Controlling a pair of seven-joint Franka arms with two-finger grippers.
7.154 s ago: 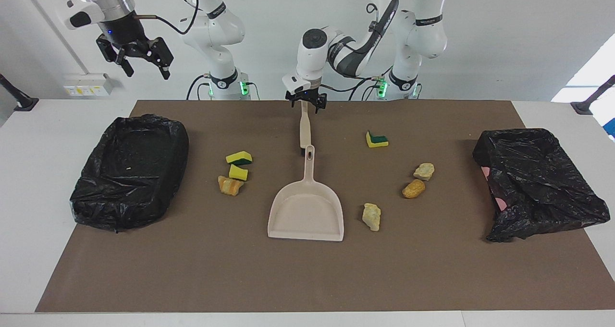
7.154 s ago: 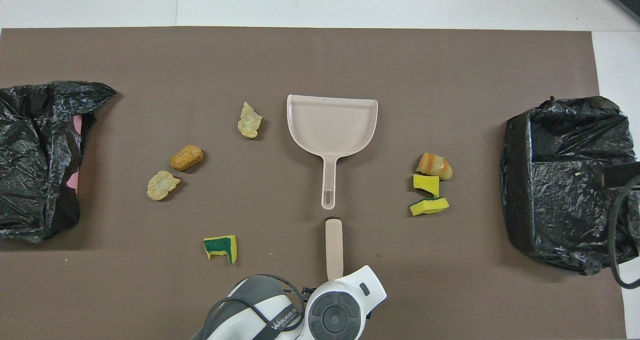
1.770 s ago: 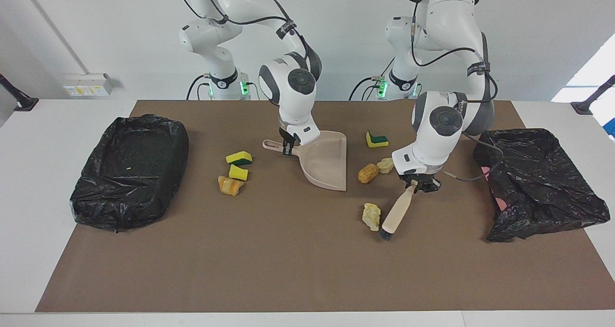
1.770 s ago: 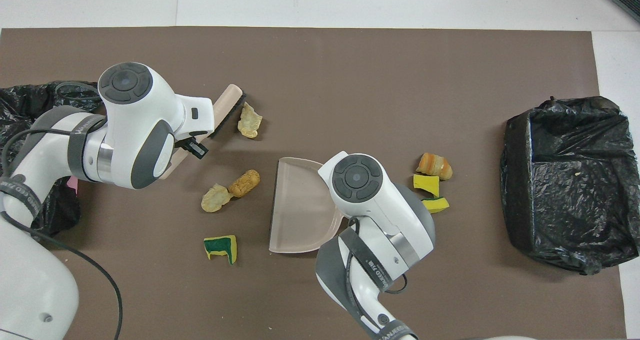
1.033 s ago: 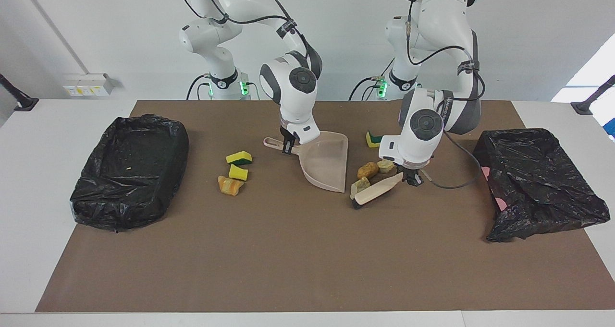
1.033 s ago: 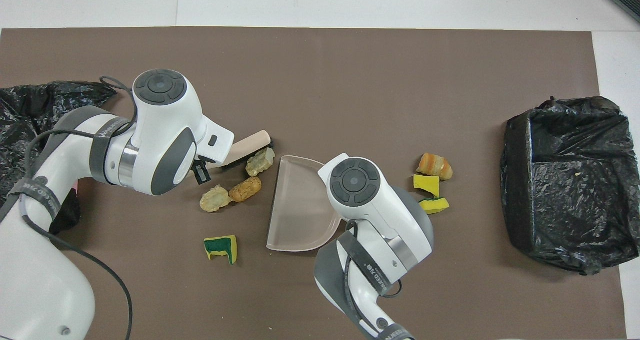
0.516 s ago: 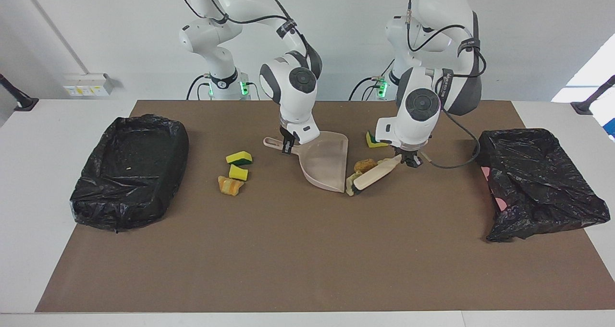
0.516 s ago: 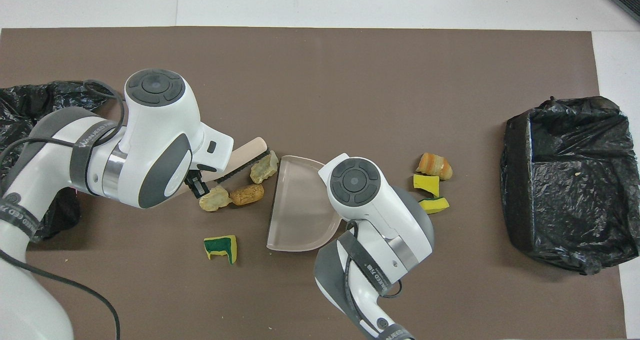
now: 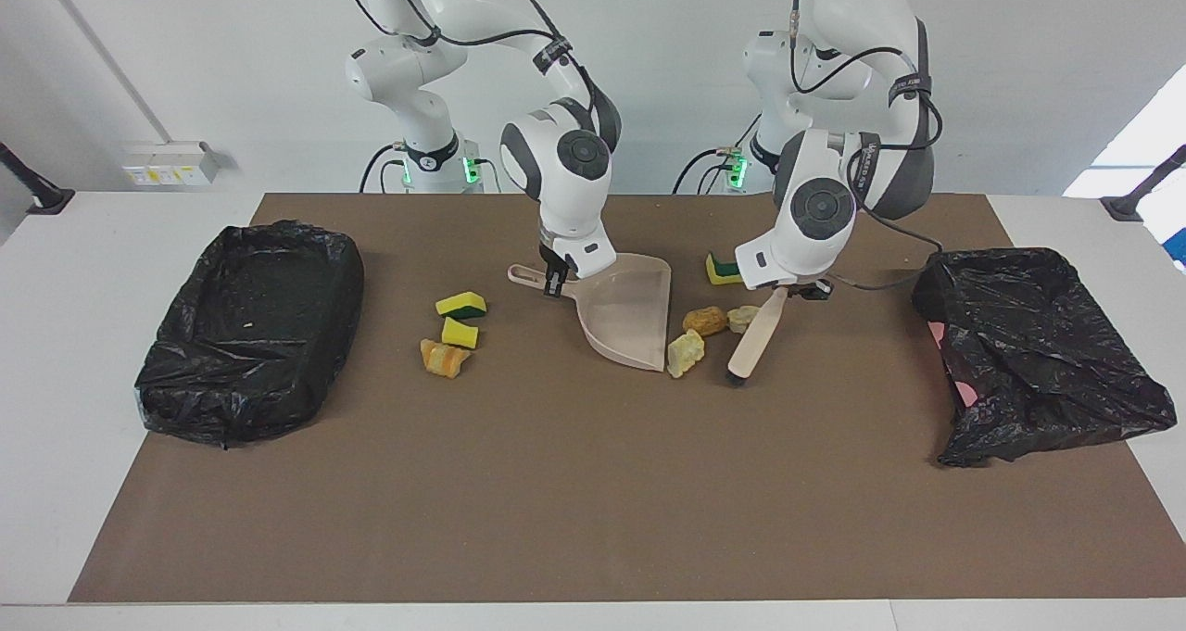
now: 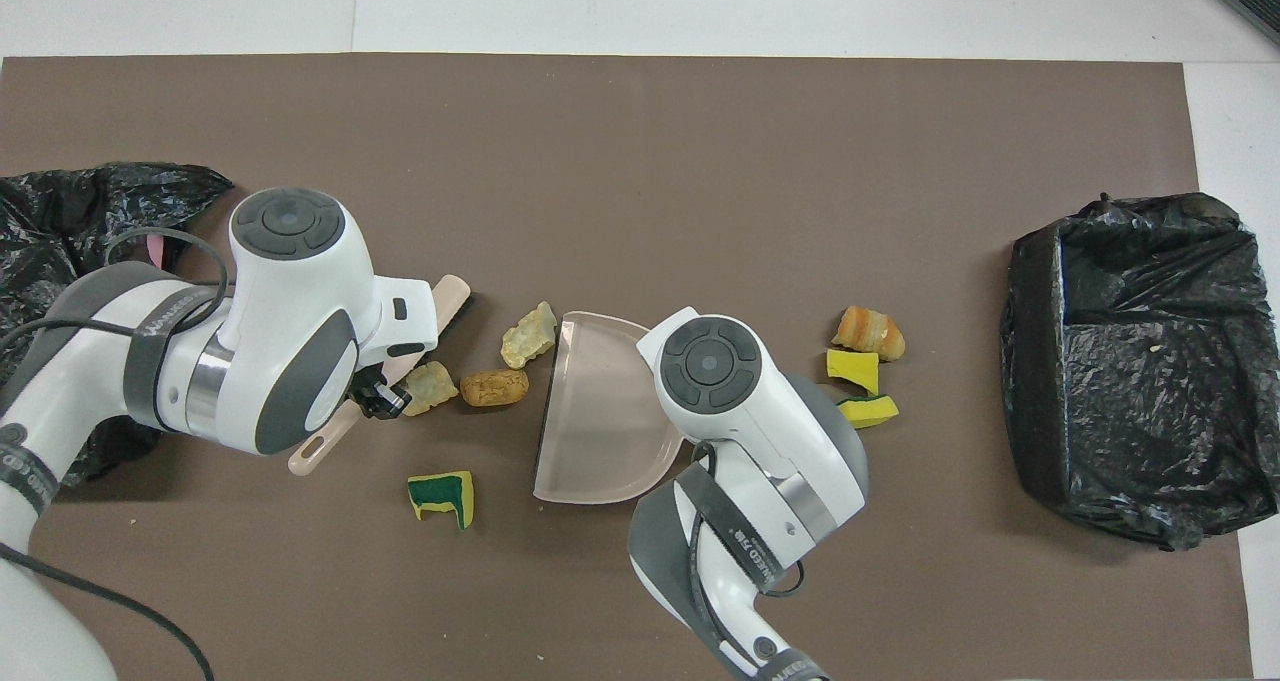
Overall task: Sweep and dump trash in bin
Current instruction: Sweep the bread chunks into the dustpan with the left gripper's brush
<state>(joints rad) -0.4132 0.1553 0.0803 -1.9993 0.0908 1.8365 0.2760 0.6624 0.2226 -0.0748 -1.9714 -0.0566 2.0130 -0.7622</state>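
The dustpan (image 9: 632, 318) is held by its handle in the closed jaws of the right gripper (image 9: 554, 283), and the brush (image 9: 752, 334) is clamped by the left gripper (image 9: 788, 290), both mid-desk. Three trash (image 9: 686, 352) chunks lie at the pan's open lip, still on the mat, with four more scraps apart. Since the bristles stand clear of the chunks, a slanted stroke could push them past the lip's corner.

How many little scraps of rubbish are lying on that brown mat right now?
7. Three foam chunks, cream, tan and pale, by the beige dustpan's lip; one yellow-green sponge nearer the robots; two sponges and an orange chunk toward the right arm's end.
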